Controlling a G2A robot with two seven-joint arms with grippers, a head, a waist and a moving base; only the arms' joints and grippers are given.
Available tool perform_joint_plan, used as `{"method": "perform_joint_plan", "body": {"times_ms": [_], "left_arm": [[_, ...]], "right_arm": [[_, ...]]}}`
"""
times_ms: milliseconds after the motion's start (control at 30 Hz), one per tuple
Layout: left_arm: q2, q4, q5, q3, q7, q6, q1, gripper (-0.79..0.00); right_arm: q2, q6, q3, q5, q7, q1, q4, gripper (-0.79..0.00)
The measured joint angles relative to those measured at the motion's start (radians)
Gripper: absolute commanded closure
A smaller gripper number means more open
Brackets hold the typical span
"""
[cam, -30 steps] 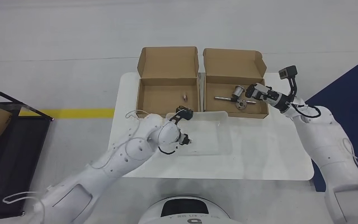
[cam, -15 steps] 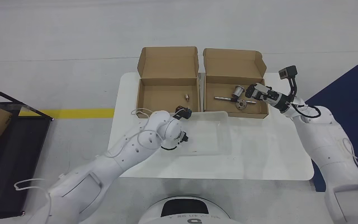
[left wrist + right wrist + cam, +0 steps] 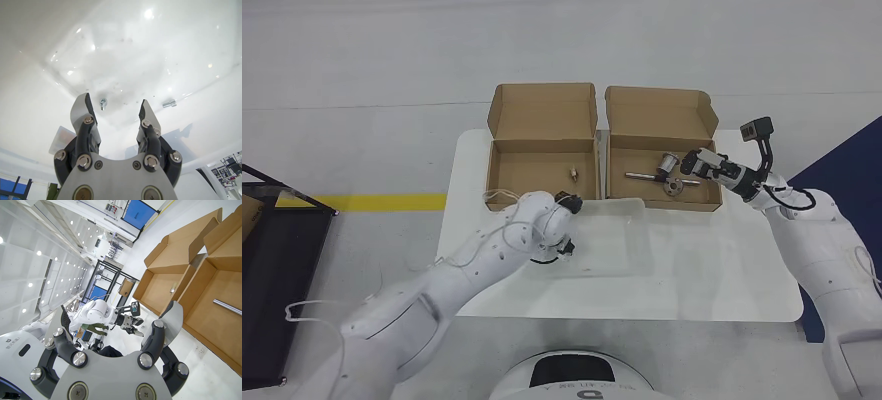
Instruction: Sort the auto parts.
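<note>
1. Hovering low inside the clear tray at the middle of the table, the left gripper has its jaws spread wide and holds nothing.
2. A small socket-head bolt lies on the tray floor between the fingers, closer to one pad. A second bolt lies near, outside them.
3. The bolt looks light, rigid and smooth (likely to roll or skid on slick plastic). It is best pinched across the shank just under the head, once the jaws are centred on it.
4. Seen from above, the left box sits at 12 o'clock from this gripper and holds one small part. The right box, at about 1 o'clock, holds a steel rod.
5. The right gripper hangs over the right box's 3 o'clock side, fingers apart and empty.
</note>
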Motion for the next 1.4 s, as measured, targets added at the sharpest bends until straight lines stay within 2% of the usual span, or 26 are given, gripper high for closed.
{"method": "perform_joint_plan", "body": {"times_ms": [133,267,433,633,700,733,833,867,933,1000,1167,1267,1400], "left_arm": [[-0.023,0.040,-0.001,0.015,-0.012,0.003,-0.016,-0.505],[-0.047,0.077,0.006,0.035,-0.025,0.003,-0.029,-0.397],[-0.074,0.110,0.019,0.051,-0.016,0.006,-0.041,-0.342],[-0.088,0.115,0.036,0.046,0.004,0.013,-0.050,-0.292],[-0.088,0.106,0.044,0.040,0.014,0.013,-0.049,-0.240],[-0.087,0.100,0.046,0.035,0.020,0.012,-0.048,-0.182],[-0.080,0.070,0.050,0.017,0.030,0.005,-0.041,-0.071],[-0.076,0.058,0.054,0.011,0.029,0.003,-0.037,-0.068],[-0.071,0.041,0.064,0.003,0.021,0.005,-0.031,-0.148],[-0.064,0.022,0.077,-0.005,0.009,0.008,-0.024,-0.317],[-0.048,-0.023,0.109,-0.027,-0.021,0.018,-0.005,-0.523],[-0.041,-0.042,0.124,-0.037,-0.033,0.018,0.009,-0.570],[-0.037,-0.054,0.136,-0.045,-0.039,0.009,0.023,-0.579]], "right_arm": [[0.000,0.000,0.000,0.000,0.000,0.000,0.000,-0.785],[0.000,0.000,0.000,0.000,0.000,0.000,0.000,-0.785],[0.000,0.000,0.000,0.000,0.000,0.000,0.000,-0.785],[0.000,0.000,0.000,0.000,0.000,0.000,0.000,-0.785],[0.000,0.000,0.000,0.000,0.000,0.000,0.000,-0.785],[0.000,0.000,0.000,0.000,0.000,0.000,0.000,-0.785],[0.000,0.000,0.000,0.000,0.000,0.000,0.000,-0.785],[0.000,0.000,0.000,0.000,0.000,0.000,0.000,-0.785],[0.000,0.000,0.000,0.000,0.000,0.000,0.000,-0.785],[0.000,0.000,0.000,0.000,0.000,0.000,0.000,-0.785],[0.000,0.000,0.000,0.000,0.000,0.000,0.000,-0.785],[0.000,0.000,0.000,0.000,0.000,0.000,0.000,-0.785],[0.000,0.000,0.000,0.000,0.000,0.000,0.000,-0.785]]}}
